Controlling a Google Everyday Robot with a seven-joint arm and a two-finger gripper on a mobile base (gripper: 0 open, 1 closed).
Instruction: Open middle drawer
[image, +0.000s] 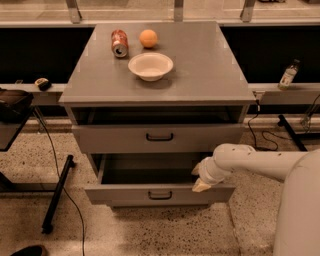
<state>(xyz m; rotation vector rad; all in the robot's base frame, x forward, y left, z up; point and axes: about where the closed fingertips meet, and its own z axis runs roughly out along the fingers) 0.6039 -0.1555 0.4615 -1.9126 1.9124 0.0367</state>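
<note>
A grey cabinet (210, 65) fills the middle of the camera view. The robot's white arm (260, 162) reaches in from the lower right toward the cabinet's right front corner. The middle drawer (125, 194) stands well out from the cabinet, showing its deep, plain grey inside, and its small black bar handle (160, 195) sits at the centre of the front. It hides whatever is below it. The top drawer (110, 139) above it is out only a little, leaving a dark gap under the cabinet top. On the top, a white bowl (150, 65) sits near the middle, toward the back left. The claw (200, 179) is at the right end of the middle drawer, at its front right corner, and it is about half open. A red can (119, 43) lies on its side near the back left edge, with an orange (148, 38) just beside it to the right. A small bottle (288, 75) stands on the ledge beyond the cabinet's right edge.
</note>
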